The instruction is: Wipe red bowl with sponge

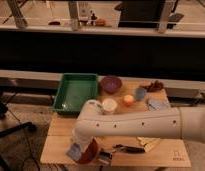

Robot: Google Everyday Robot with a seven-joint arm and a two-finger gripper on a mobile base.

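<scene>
Round red bowl [91, 153] on wooden table [55, 151] in front of rectangular green tray [76, 92], pale flat sponge [73, 152] at bowl's rim, smooth white end effector [81, 144] just above, its grip impossible to tell

Red bowl [90, 153] under end effector [81, 144]; pale blue sponge [73, 152] just beside.

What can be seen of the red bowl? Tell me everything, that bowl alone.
The red bowl is a round dish, reddish-orange and smooth-looking. It sits near the wooden table's front left edge. The white arm hides its upper part; its right side and part of its inside show. The end effector is down at its left rim, with a pale blue sponge against that side.
</scene>
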